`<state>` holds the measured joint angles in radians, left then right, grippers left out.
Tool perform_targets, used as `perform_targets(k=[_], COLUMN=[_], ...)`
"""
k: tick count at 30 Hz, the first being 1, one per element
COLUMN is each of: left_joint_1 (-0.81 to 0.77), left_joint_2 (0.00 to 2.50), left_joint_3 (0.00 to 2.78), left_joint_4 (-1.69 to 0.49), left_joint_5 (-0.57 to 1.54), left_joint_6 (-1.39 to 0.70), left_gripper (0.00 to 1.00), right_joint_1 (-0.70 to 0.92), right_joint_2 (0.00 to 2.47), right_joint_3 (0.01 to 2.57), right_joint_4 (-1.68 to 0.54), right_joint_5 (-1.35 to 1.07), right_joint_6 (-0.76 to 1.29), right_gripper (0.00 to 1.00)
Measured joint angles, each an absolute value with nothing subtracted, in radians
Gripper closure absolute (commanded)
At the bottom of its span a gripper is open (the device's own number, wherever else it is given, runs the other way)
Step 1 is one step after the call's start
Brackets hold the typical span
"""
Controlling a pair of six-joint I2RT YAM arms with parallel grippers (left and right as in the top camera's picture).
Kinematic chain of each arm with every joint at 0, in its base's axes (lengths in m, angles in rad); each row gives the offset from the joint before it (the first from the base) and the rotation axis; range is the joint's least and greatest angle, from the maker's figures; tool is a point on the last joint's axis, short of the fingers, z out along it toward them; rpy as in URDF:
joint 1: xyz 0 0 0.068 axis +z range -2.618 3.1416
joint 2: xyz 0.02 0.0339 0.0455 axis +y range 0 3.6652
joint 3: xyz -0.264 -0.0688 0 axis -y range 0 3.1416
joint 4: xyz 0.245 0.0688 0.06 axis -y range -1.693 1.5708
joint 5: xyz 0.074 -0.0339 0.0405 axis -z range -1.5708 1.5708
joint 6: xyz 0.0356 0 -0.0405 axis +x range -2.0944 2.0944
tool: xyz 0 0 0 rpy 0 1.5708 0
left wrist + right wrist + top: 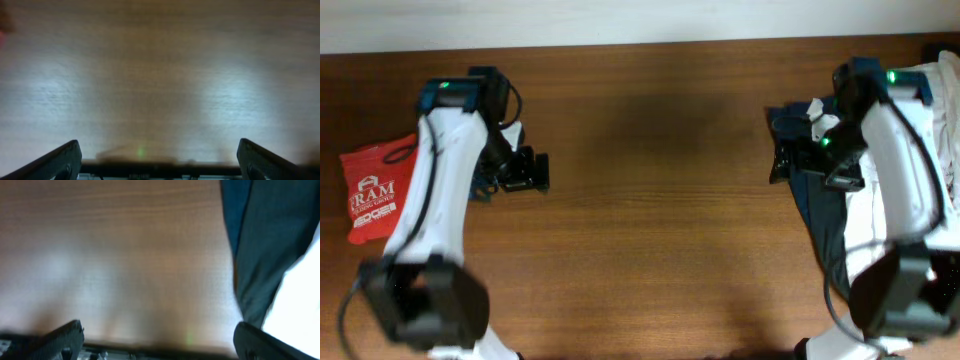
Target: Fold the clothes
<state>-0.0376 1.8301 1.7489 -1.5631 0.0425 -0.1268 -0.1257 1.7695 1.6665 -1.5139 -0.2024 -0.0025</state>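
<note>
The orange-red T-shirt (375,190) lies folded into a small packet with white print facing up, at the table's far left edge. My left arm partly covers its right side. My left gripper (535,170) is open and empty, to the right of the shirt and apart from it. In the left wrist view the fingers (160,160) are spread wide over bare wood. My right gripper (782,160) is open and empty at the right side of the table. Its fingers (157,340) are spread over bare wood in the right wrist view.
A dark navy garment (820,200) and a white garment (930,120) lie piled at the table's right edge under my right arm. Both also show in the right wrist view, navy (260,240) and white (300,305). The brown wooden table (660,200) spans between the arms.
</note>
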Motion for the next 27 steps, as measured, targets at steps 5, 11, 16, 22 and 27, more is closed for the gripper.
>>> perform_targets(k=[5,11,16,22,27], left_joint_1=[-0.057,-0.057,-0.057,-0.057,-0.057], left_joint_2=[1.349,0.756,0.551,0.545,0.545], left_joint_3=[1.470,1.001,0.928,0.927,0.927], left_joint_4=[-1.296,-1.042,-1.066,-1.095,-1.095], left_joint_5=[0.023,0.010,0.010,0.010,0.010], left_joint_6=[-0.127,-0.127,-0.127,-0.127,-0.127], left_gripper=[0.01,0.01,0.01,0.01,0.01], right_joint_1=[-0.126,-0.126,-0.126,-0.126,-0.126], right_joint_2=[1.276,0.843,0.775,0.821,0.834], right_joint_3=[1.237,1.026,1.026,1.026,1.020], right_joint_4=[-1.192,-1.119,-1.116,-1.116,-1.089], right_joint_5=[-0.208,-0.208,-0.208,-0.208,-0.208], right_joint_6=[-0.004,-0.004,-0.004,-0.003,-0.020], right_gripper=[0.01,0.01,0.02,0.01,0.01])
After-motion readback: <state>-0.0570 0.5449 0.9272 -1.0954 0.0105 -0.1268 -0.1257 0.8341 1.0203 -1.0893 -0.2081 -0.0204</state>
